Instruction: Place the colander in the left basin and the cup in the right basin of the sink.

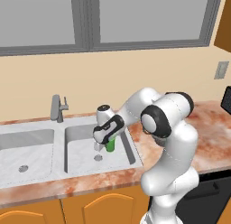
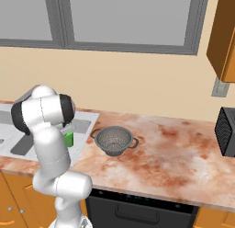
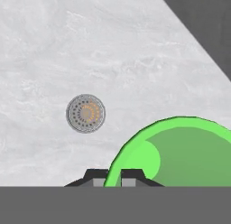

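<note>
A marbled-orange kitchen counter under a window, with the arm reaching down into the sink (image 1: 58, 171).

Well left of the gripper (image 3: 114, 175) lies the left basin (image 1: 27, 148), with the faucet (image 1: 57, 108) up behind it between the two halves. The gripper hangs inside the right basin (image 1: 81, 151), its two fingertips (image 3: 95, 175) standing either side of the cup (image 3: 180, 151) wall at the rim, pinching it; the round drain (image 3: 85, 113) lies just ahead on the floor below. Well right of the gripper, the colander (image 2: 114, 140) sits upright on the counter (image 2: 183, 153), outside the sink.
</note>
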Tool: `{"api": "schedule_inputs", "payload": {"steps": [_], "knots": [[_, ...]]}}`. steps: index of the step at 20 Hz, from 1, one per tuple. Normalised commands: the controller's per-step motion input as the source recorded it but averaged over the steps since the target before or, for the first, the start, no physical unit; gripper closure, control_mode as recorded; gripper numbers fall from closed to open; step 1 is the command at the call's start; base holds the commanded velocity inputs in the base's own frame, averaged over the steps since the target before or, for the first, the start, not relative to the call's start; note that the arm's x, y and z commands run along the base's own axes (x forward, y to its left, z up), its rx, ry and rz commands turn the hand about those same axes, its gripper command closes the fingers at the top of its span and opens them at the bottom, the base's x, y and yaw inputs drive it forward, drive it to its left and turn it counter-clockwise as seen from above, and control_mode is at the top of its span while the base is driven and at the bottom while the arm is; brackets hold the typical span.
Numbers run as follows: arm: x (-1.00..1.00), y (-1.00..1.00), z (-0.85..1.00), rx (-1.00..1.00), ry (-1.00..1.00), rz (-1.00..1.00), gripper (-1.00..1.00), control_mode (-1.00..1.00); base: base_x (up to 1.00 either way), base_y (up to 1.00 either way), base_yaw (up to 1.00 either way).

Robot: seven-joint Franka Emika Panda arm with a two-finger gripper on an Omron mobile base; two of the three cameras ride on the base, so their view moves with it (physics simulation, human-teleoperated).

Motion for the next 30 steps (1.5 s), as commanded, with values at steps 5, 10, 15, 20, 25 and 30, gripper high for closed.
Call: {"api": "schedule_inputs", "payload": {"steps": [5, 10, 15, 20, 25, 30], "knots": [[0.21, 0.12, -0.35, 0.00, 0.00, 0.00, 1.00, -1.00, 0.00, 0.00, 0.00], [0.06, 0.13, -0.28, 0.00, 0.00, 0.00, 1.00, -1.00, 0.00, 0.00, 0.00], [0.09, 0.05, -0.23, 0.02, 0.00, 0.00, 1.00, -1.00, 0.00, 0.00, 0.00], [0.09, 0.04, -0.23, 0.03, 0.00, 0.00, -1.00, -1.00, 0.00, 0.00, 0.00], [0.04, 0.00, -0.12, 0.02, 0.00, 0.00, -1.00, -1.00, 0.00, 0.00, 0.00], [0.00, 0.00, 0.14, -0.02, 0.00, 0.00, -1.00, -1.00, 0.00, 0.00, 0.00]]}}
